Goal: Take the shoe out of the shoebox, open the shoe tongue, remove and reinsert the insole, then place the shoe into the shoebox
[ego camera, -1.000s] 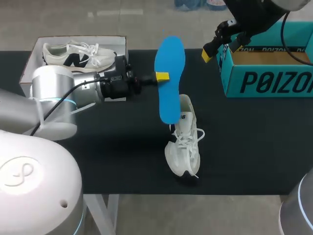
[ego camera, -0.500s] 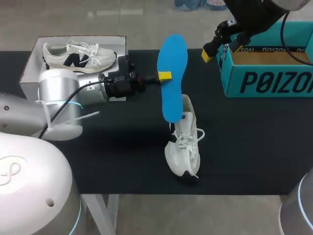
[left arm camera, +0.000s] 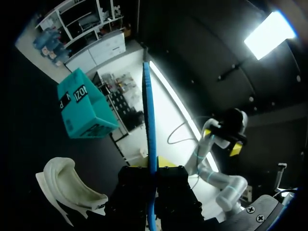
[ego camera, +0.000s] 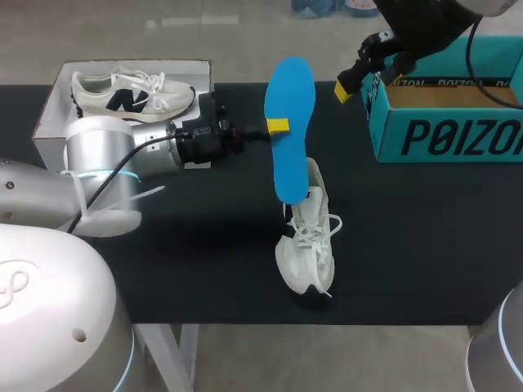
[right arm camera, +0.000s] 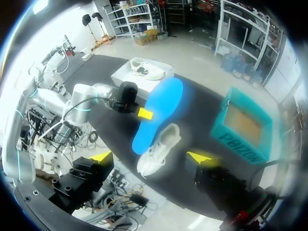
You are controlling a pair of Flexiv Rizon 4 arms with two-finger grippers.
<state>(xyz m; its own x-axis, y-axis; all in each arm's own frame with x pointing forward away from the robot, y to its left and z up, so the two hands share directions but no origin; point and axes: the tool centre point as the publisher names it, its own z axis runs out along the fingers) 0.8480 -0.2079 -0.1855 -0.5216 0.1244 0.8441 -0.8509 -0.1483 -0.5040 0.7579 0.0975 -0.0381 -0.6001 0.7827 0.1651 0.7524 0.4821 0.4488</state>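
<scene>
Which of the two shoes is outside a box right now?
The all-white shoe, on the black table just below the blue insole. The other shoe, marked black on its side, lies in the white box.

Silver left arm (ego camera: 102,155), black cable; black left gripper (ego camera: 276,126), yellow tips

Two white shoes (ego camera: 307,245), one blue insole (ego camera: 291,131), two shoeboxes (ego camera: 445,135), two robot arms (ego camera: 106,155)

Matt, smooth blue insole (ego camera: 292,98), white mesh-cloth shoe (ego camera: 306,255), teal cardboard shoebox (ego camera: 441,139)
</scene>
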